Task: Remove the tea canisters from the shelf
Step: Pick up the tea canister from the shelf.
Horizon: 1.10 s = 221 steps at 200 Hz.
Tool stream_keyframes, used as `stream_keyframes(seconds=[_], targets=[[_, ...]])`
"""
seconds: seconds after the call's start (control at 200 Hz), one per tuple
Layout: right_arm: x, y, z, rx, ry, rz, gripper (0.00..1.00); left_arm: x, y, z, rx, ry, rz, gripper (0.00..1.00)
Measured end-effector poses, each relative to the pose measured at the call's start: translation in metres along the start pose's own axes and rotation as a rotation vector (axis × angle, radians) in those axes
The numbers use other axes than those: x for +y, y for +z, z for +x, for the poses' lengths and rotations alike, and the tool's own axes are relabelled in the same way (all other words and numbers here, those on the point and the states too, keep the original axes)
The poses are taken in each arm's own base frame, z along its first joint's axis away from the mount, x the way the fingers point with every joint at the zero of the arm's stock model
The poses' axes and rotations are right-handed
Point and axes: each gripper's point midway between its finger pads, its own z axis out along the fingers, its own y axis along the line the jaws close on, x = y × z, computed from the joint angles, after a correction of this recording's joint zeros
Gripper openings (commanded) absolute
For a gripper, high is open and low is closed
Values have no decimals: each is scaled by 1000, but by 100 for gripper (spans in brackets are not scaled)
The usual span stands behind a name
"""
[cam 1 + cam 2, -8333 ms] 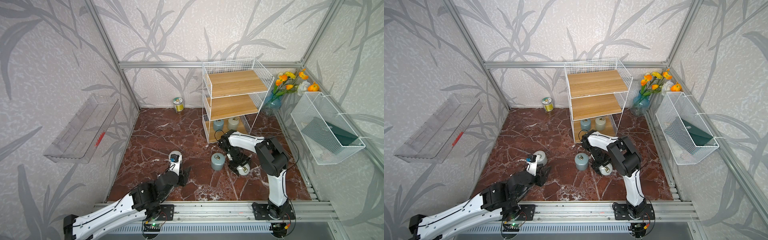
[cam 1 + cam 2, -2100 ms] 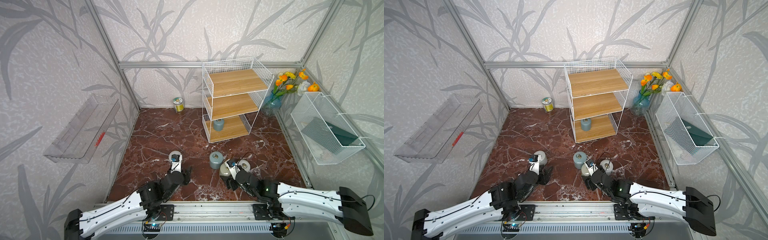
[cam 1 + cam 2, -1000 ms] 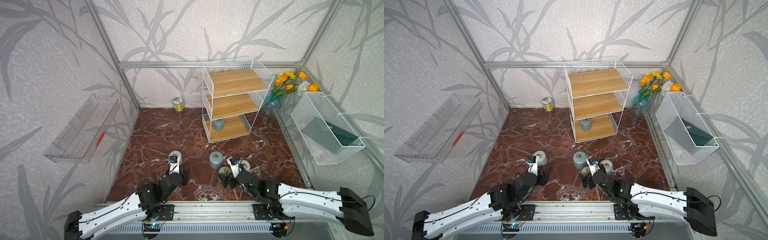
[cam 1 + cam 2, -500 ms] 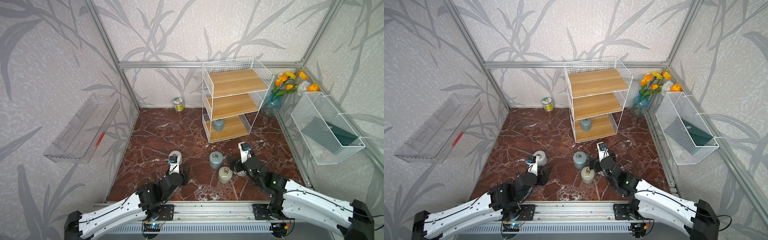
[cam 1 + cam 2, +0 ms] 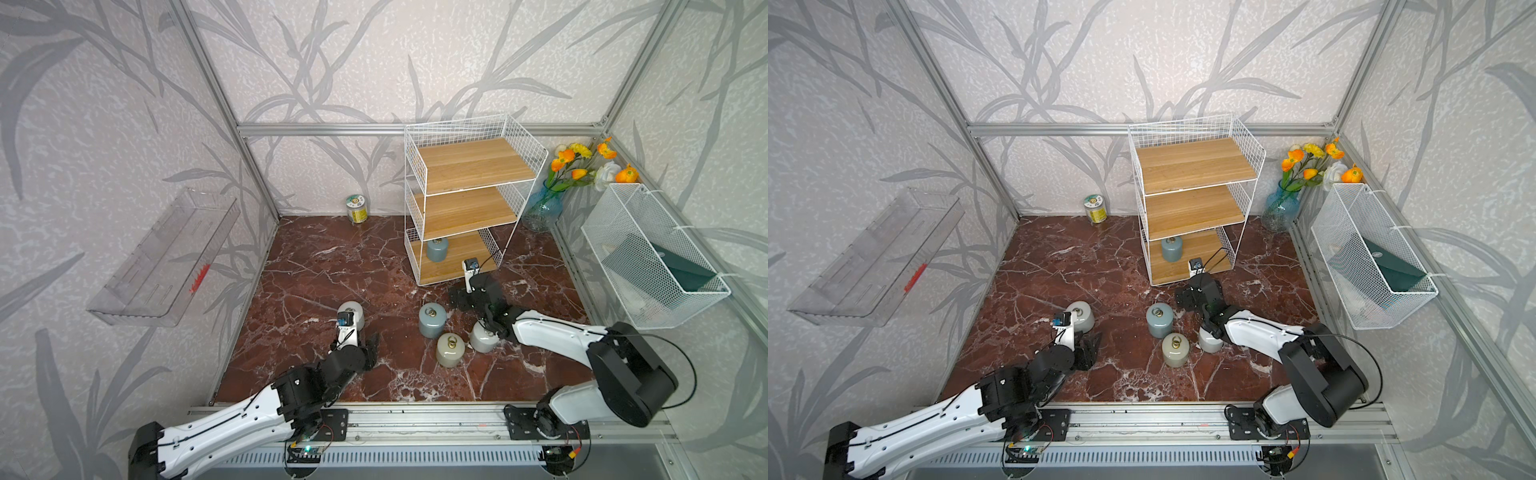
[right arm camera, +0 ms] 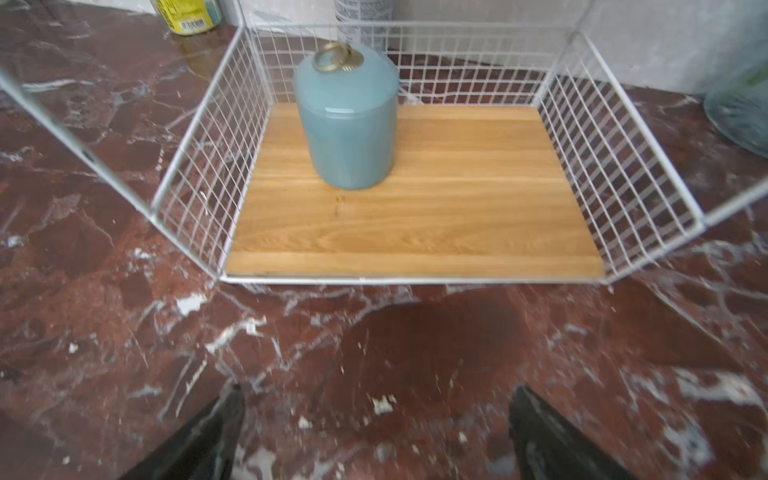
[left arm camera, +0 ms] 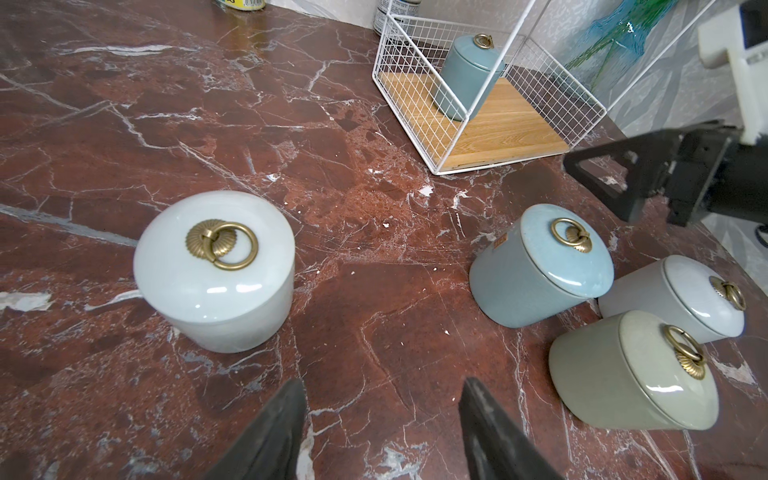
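Four tea canisters (image 7: 540, 266) already stand on the surface (image 7: 332, 104), nearer its front edge. One blue-grey canister (image 6: 347, 120) is left on the lowest level of the shelf (image 6: 415, 216). The right hand (image 6: 377, 390), wide open and empty, faces it. The left hand (image 7: 383, 382) is about half open and also empty.

Two robot arms (image 5: 557, 338) are sitting mounted on a rail (image 5: 415, 415) in a laboratory test cell, where aluminium framing (image 5: 324, 129) is holding leaf-patterned wall panels (image 5: 332, 62) around a marble-look worktop (image 5: 332, 266).
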Motion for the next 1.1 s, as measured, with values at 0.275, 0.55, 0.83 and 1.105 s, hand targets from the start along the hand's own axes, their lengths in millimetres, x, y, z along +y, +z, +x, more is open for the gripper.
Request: stream_keyframes(seconds=[0.275,0.55,0.83,1.105], targets=[[9,65,-29,-7,-10,-27,100,1,1,1,3,1,-7,61],[-9,107,-29,2,46,-18,100,3,0,1,5,1,-13,61],[12,129,-55,-52,50,-89,100,5,1,2,4,-6,-17,61],[20,154,-71,-76,40,-103,99,7,1,3,5,-9,-21,61]])
